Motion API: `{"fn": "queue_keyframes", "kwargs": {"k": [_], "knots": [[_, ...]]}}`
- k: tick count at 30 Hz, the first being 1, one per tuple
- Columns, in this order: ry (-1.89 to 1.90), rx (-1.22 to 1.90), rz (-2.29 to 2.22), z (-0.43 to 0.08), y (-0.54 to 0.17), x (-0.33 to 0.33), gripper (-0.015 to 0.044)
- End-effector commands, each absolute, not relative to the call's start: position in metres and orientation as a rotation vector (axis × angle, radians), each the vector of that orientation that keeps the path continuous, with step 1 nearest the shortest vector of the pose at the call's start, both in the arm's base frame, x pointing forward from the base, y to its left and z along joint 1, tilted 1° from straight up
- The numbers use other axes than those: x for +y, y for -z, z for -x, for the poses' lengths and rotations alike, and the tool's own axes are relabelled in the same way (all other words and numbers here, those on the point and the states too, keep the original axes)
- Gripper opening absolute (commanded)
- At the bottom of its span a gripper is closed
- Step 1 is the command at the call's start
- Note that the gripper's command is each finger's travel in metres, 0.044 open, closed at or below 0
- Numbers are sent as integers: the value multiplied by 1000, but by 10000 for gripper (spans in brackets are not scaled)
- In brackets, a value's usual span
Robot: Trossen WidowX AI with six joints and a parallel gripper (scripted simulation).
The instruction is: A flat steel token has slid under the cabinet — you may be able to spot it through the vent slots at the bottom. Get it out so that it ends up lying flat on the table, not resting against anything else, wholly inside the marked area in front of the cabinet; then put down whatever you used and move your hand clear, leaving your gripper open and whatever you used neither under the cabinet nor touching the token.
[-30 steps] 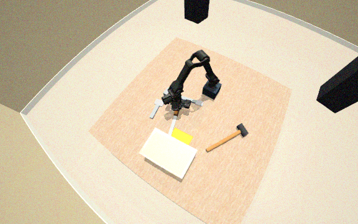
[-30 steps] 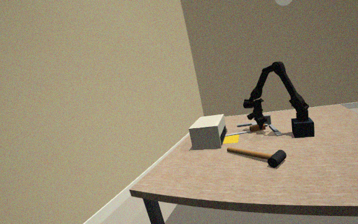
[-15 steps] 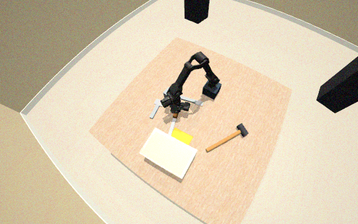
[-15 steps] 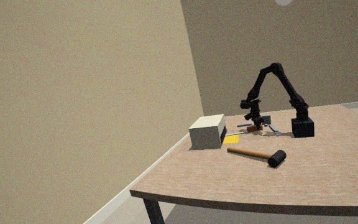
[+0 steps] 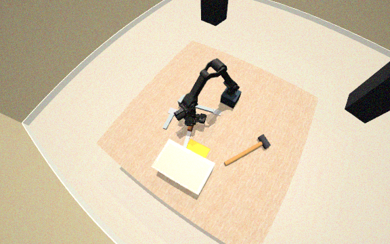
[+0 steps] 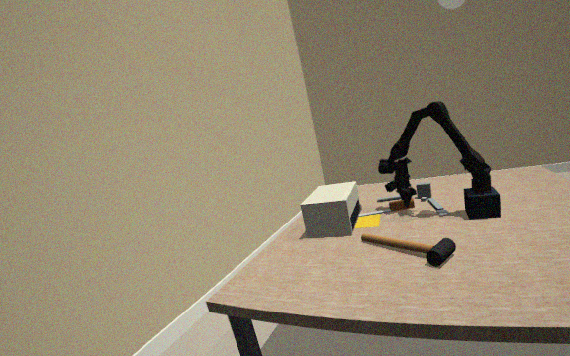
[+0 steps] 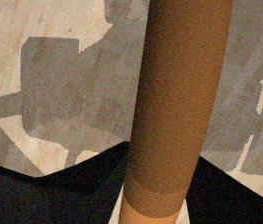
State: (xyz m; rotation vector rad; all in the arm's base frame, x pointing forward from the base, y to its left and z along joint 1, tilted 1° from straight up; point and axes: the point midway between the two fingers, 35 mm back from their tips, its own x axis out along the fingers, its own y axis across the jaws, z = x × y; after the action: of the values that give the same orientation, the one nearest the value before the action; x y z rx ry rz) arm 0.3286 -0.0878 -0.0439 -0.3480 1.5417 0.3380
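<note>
The pale cabinet (image 5: 183, 167) (image 6: 326, 219) stands with its dark opening towards the arm. The yellow marked area (image 5: 198, 148) (image 6: 369, 222) lies along its front. My gripper (image 5: 190, 125) (image 6: 407, 201) (image 7: 158, 153) is shut on the brown wooden handle (image 5: 190, 128) (image 6: 396, 205) (image 7: 182, 90) of a tool with a long, thin blade. The blade (image 5: 187, 137) (image 6: 375, 214) points at the cabinet, and its far end reaches the front edge beside the yellow area; whether the tip is underneath cannot be told. The steel token is not visible in any view.
A mallet (image 5: 246, 153) (image 6: 404, 244) with a black head lies to the side of the cabinet. A flat grey tool (image 5: 168, 120) and another grey tool (image 5: 206, 108) (image 6: 434, 203) lie either side of the gripper. A grey block (image 6: 424, 191) stands behind it.
</note>
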Motion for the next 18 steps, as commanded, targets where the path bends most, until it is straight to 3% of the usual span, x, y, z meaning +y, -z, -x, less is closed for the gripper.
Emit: {"fn": "queue_keyframes", "kwargs": {"k": [1,18], "knots": [[-335,1540,349,-335,44,-85,0],[-336,1539,349,-354,43,-77,0]]}}
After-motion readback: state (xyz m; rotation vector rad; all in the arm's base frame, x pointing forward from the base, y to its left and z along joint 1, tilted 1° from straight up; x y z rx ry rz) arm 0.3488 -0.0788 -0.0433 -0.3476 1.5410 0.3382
